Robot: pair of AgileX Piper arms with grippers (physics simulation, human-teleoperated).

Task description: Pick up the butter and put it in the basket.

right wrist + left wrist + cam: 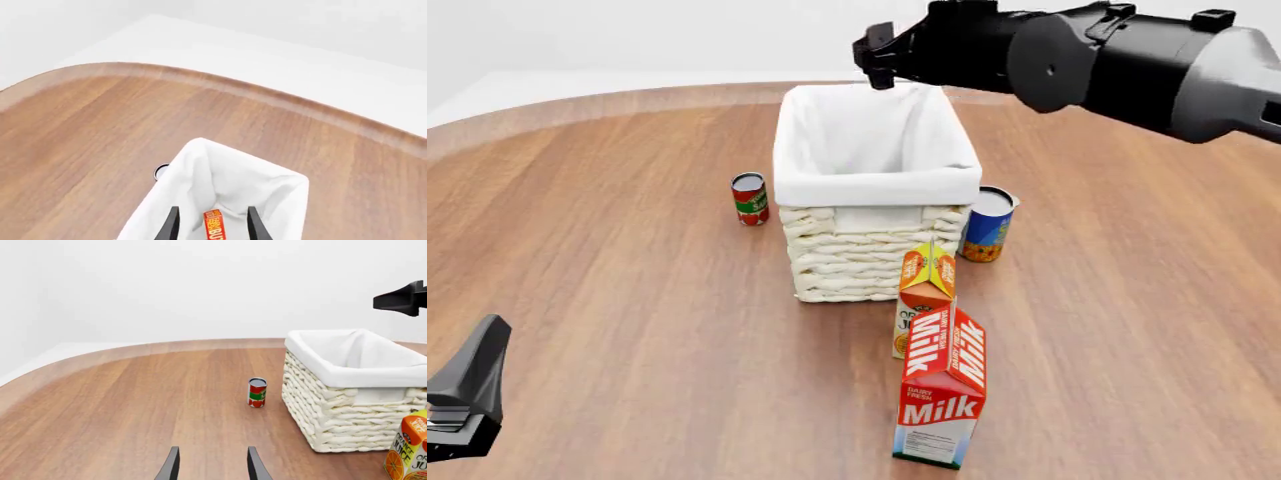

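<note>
The butter (213, 228), a small red-orange box with yellow lettering, lies inside the basket (200, 165) on the white lining. It is hidden in the front view. My right gripper (213, 220) hovers above the far end of the basket (874, 250) with its fingers (171, 225) apart on either side of the butter, not touching it. It also shows in the front view (878, 55) and the left wrist view (400, 299). My left gripper (213, 467) is open and empty, low over the table at the near left (467, 395), well away from the basket (333, 415).
A red tomato can (749, 198) stands left of the basket. A blue-and-orange can (989, 224) stands at its right. An orange juice carton (925, 290) stands against its near side, with a tall red Milk carton (945, 395) in front of that.
</note>
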